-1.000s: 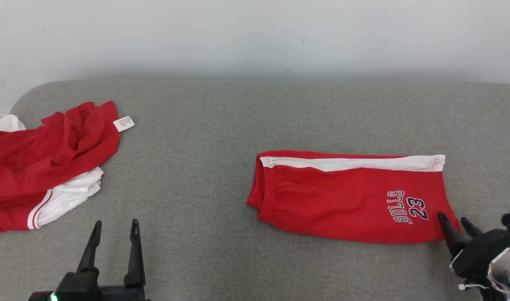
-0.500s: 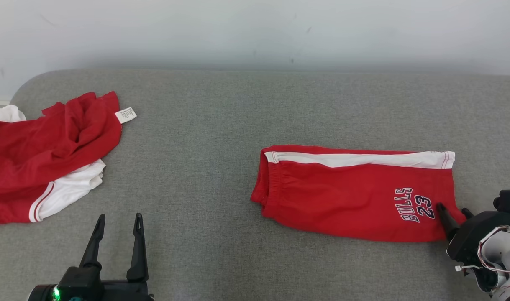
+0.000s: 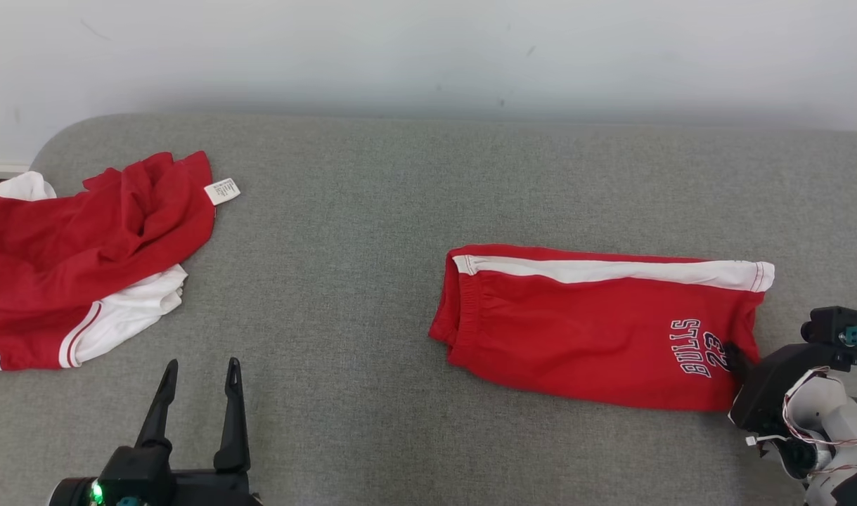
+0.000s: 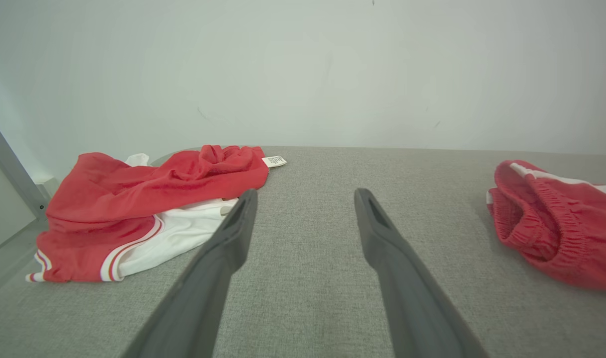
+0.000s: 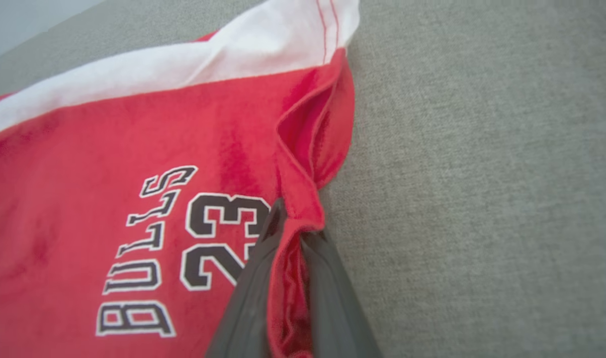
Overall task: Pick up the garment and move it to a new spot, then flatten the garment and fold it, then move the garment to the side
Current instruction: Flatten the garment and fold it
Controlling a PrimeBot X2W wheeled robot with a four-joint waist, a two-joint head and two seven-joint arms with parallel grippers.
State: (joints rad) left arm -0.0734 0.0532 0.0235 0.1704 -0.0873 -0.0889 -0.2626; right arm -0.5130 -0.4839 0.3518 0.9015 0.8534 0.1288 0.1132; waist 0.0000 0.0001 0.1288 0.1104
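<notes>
Folding seems underway: the right gripper's (image 5: 295, 223) jaws pinch the hem of the half-folded red-and-white jersey shorts (image 3: 583, 330), the left gripper's (image 3: 201, 364) gape empty; next, carry hem toward waistband.

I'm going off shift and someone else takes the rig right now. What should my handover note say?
Left gripper: open, holding nothing, low at the left.
Right gripper: shut on the shorts' hem corner, beside the "23".
Shorts: flat on the grey pad, right of centre.
Crumpled garment: far left, apart from both grippers.
Done: shorts look flattened and half-folded.
Left: fold the hem toward the waistband, then move them to the side.
</notes>
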